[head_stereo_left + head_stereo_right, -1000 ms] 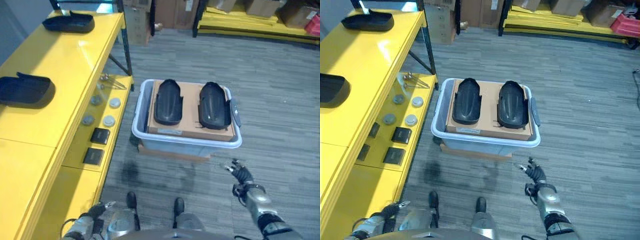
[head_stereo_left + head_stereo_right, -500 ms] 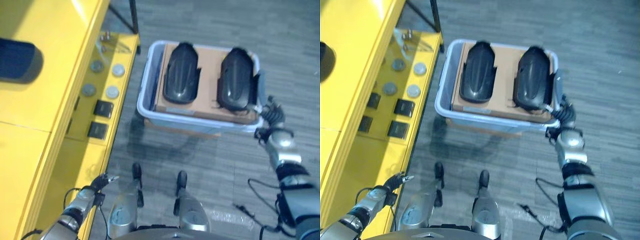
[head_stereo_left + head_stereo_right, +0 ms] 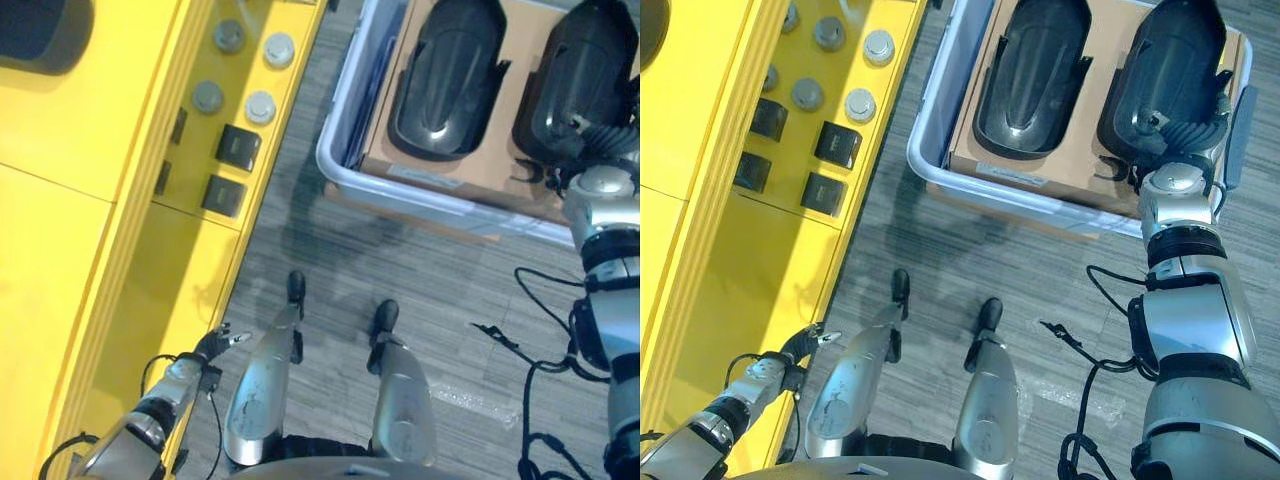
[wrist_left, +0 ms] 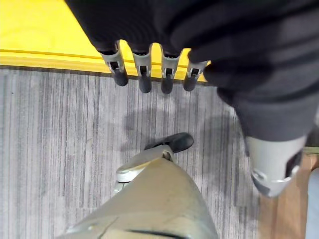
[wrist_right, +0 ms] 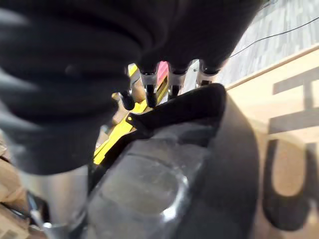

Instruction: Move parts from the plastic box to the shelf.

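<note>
- Eye views: two black moulded parts (image 3: 1032, 75) lie on cardboard (image 3: 1080, 170) in the plastic box (image 3: 930, 150), beside the yellow shelf (image 3: 90, 200). Probably stiff, light, slick; grip by the rim.
- Right wrist view: right hand (image 5: 149, 87) over the right part (image 3: 1165, 75), fingers straight, holding nothing.
- Left wrist view: left hand (image 4: 144, 74) low by the shelf, relaxed, empty.

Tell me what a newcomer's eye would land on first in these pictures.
First, the two glossy black parts lying side by side on brown cardboard inside the pale plastic box on the grey floor, with the right hand at the near end of the right-hand part. Next, the bright yellow shelf along the robot's left, carrying round caps and small black blocks. The left hand hangs open low beside that shelf.
</note>
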Controlling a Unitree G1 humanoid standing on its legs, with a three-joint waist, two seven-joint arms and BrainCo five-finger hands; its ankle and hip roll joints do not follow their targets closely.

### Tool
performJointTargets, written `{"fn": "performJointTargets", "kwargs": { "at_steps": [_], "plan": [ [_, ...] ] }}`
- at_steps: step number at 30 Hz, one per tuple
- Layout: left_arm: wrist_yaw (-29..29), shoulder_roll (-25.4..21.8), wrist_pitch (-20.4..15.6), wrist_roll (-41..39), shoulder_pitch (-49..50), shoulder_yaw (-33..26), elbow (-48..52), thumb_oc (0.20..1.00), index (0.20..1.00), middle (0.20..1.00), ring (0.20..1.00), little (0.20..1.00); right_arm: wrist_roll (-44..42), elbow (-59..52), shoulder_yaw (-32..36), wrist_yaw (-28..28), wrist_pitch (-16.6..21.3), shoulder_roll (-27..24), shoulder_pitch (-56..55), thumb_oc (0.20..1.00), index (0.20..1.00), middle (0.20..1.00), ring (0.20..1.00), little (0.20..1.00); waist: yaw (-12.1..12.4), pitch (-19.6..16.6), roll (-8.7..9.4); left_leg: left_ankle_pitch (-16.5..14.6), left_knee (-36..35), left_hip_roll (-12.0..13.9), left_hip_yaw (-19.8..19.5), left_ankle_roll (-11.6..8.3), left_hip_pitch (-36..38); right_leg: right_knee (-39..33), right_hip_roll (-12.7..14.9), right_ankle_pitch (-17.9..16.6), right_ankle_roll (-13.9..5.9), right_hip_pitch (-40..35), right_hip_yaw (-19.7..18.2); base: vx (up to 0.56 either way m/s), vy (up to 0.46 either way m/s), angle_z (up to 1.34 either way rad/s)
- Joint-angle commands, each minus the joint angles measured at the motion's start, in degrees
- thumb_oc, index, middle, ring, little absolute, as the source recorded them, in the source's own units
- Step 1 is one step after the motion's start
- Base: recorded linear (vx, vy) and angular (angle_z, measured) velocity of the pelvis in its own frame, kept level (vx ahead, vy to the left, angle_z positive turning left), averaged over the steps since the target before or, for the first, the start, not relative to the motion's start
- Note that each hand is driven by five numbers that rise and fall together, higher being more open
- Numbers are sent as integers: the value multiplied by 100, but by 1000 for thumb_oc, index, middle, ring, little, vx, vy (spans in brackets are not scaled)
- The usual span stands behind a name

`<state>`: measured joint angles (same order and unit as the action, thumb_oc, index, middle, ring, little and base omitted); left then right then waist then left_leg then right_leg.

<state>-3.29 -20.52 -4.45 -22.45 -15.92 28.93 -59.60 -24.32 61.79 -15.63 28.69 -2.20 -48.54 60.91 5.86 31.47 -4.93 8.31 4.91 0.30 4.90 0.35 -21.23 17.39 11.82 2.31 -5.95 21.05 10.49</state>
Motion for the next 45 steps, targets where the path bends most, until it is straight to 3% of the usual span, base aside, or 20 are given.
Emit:
{"fn": "performJointTargets", "kwargs": {
  "at_steps": [1, 4, 7, 13, 14, 15, 16, 17, 22, 28, 32, 34, 35, 38, 42, 45],
  "plan": [
    [-42, 39, -192, -191, 235, 84, 33, 1000, 1000, 1000, 1000, 1000, 0, 87, -497, 309, -272, -614, 27, 1000, 1000, 1000, 1000, 1000, -97, -168, -106, -1196, 1017, 60, -315, -111, -322, -76, -137, 351, 295, 169, 106, -5, 47, -5],
    [-62, 98, -337, -250, 245, 156, 105, 1000, 1000, 1000, 1000, 1000, -75, 217, -435, 657, -145, -551, -33, 1000, 1000, 1000, 1000, 1000, -96, -168, -173, -1197, 973, 41, -303, -93, -310, -64, -125, 360, 305, 194, 86, 7, 41, -2],
    [-82, 144, -471, -352, 252, 213, 213, 1000, 1000, 1000, 1000, 1000, -136, 365, -248, 1076, -298, -544, -83, 1000, 1000, 1000, 1000, 1000, -112, -168, -240, -1207, 908, 27, -263, -82, -237, -105, -95, 355, 287, 155, 84, 12, 52, 0],
    [-11, 134, -364, -463, 265, 281, 408, 1000, 1000, 1000, 1000, 1000, -230, 527, -185, 697, -788, -516, -142, 1000, 1000, 1000, 1000, 1000, -134, -168, -307, -1193, 833, 11, -221, -89, -173, -164, -74, 330, 271, 136, 60, 6, 30, -4],
    [-9, 120, -345, -476, 251, 281, 417, 1000, 1000, 1000, 1000, 1000, -260, 585, -198, 470, -983, -499, -159, 363, 363, 363, 363, 363, -135, -168, -306, -1191, 819, 11, -215, -89, -171, -176, -72, 327, 268, 141, 57, 0, 6, -3],
    [-8, 111, -331, -483, 244, 276, 420, 1000, 1000, 1000, 1000, 1000, -281, 635, -206, 296, -1109, -484, -174, 200, 200, 200, 200, 200, -134, -168, -304, -1190, 812, 13, -212, -89, -168, -183, -70, 324, 266, 141, 57, 0, 0, 0],
    [-26, 46, -294, -489, 248, 234, 433, 1000, 1000, 1000, 1000, 1000, -336, 903, -261, -417, -1509, -419, -290, 200, 200, 200, 200, 200, -109, -168, -287, -1176, 791, 25, -209, -86, -165, -219, -69, 304, 275, 128, 71, 1, -43, -2],
    [-32, 20, -294, -472, 258, 224, 436, 1000, 1000, 1000, 1000, 1000, -380, 980, -292, -596, -1602, -409, -325, 200, 200, 200, 200, 200, -95, -168, -278, -1173, 790, 30, -217, -81, -176, -218, -70, 304, 280, 134, 81, 1, -44, 0],
    [-93, -67, -289, -373, 317, 156, 429, 1000, 1000, 1000, 1000, 1000, -461, 1173, -349, -1096, -1805, -386, -386, 200, 200, 200, 200, 200, -30, -168, -261, -1145, 773, 40, -232, -74, -192, -204, -66, 306, 287, 132, 144, -13, -52, 3],
    [-98, -109, -252, -288, 368, 135, 525, 1000, 1000, 1000, 1000, 1000, -466, 1247, -305, -1230, -1902, -370, -424, 200, 200, 200, 200, 200, 3, -168, -273, -1131, 751, 37, -243, -66, -155, -181, -87, 326, 303, 97, 174, -4, -7, 0],
    [-57, -132, -394, -182, 418, 91, 575, 1000, 1000, 1000, 1000, 1000, -728, 1211, -124, -1167, -1368, -360, -659, 200, 200, 200, 200, 200, -12, -168, -228, -1145, 714, 63, -257, -79, 27, -232, -135, 332, 334, -96, 190, -45, -24, 2],
    [-42, -176, -493, -126, 444, 64, 605, 1000, 1000, 1000, 1000, 1000, -558, 1072, -26, -749, -1078, -366, -750, 200, 200, 200, 200, 200, -39, -168, -185, -1158, 680, 73, -244, -88, 148, -299, -160, 320, 330, -218, 178, -38, -22, 4],
    [-9, -204, -648, -112, 470, 32, 652, 1000, 1000, 1000, 1000, 1000, -385, 875, 129, -448, -568, -384, -938, 200, 200, 200, 200, 200, -97, -168, -119, -1166, 616, 101, -204, -116, 328, -403, -194, 281, 300, -391, 188, -41, -12, 1],
    [171, -263, -858, -62, 509, 9, 929, 1000, 1000, 1000, 1000, 1000, 242, 288, 212, 14, -69, -435, -1215, 200, 200, 200, 200, 200, -195, -173, -22, -1161, 404, 137, -113, -153, 773, -698, -231, 176, 257, -801, 172, -39, -2, -5],
    [534, -500, -1016, 27, 596, -8, 1794, 1000, 1000, 1000, 1000, 1000, 1178, -1011, 457, 607, 87, -647, -1899, 200, 200, 200, 200, 200, -355, -513, 129, -1110, -28, 199, 59, -229, 1270, -1184, -291, 7, 160, -1241, 154, -2, 2, -9],
    [799, -754, -895, 277, 694, -138, 2727, 1000, 1000, 1000, 1000, 1000, 2083, -2156, 833, 918, 26, -759, -2722, 200, 200, 200, 200, 200, -455, -837, 249, -1027, -359, 215, 127, -287, 1612, -1522, -341, -136, 62, -1565, 139, 22, -46, -12]
  ]
}}
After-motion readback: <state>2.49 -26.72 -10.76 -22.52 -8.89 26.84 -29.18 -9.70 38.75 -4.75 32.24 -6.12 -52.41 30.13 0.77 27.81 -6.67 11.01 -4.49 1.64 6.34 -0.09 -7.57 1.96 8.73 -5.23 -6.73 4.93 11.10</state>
